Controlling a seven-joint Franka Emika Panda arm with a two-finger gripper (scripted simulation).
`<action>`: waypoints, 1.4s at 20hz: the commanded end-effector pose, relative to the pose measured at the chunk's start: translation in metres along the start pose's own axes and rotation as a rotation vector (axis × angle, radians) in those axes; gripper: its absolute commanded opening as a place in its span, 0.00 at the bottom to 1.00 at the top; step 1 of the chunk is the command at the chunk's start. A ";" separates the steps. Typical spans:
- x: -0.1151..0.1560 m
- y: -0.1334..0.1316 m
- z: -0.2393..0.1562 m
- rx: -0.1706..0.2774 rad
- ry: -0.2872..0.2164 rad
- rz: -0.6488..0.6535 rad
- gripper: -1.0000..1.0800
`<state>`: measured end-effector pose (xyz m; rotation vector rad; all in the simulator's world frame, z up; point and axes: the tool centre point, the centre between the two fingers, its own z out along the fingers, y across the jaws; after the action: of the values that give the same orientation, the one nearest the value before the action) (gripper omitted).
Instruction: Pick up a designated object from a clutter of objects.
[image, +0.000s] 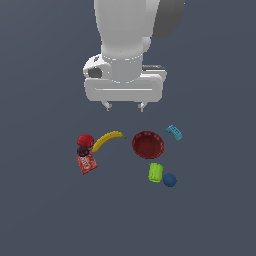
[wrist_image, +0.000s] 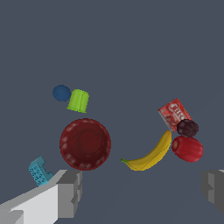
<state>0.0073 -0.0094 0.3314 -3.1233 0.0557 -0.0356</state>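
Exterior view, one green cup, one blue ball, one bowl

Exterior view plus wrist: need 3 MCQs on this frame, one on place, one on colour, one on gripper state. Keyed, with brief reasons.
1. What lies right beside the green cup?
A. banana
B. blue ball
C. red packet

2. What colour is the bowl?
A. dark red
B. teal
C. yellow

3. The gripper is:
A. shut on the cup
B. shut on the banana
C. open, holding nothing

Answers:
1. B, the blue ball sits next to the cup in both views.
2. A, its inside and rim render dark red.
3. C, the wrist view shows the fingers wide apart above the clutter.
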 end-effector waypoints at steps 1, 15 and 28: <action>0.000 0.000 0.000 0.000 0.000 0.000 0.96; -0.003 0.016 0.012 0.015 -0.025 0.015 0.96; 0.031 -0.014 0.061 0.000 -0.026 0.086 0.96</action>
<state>0.0342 -0.0013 0.2811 -3.1155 0.1701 0.0056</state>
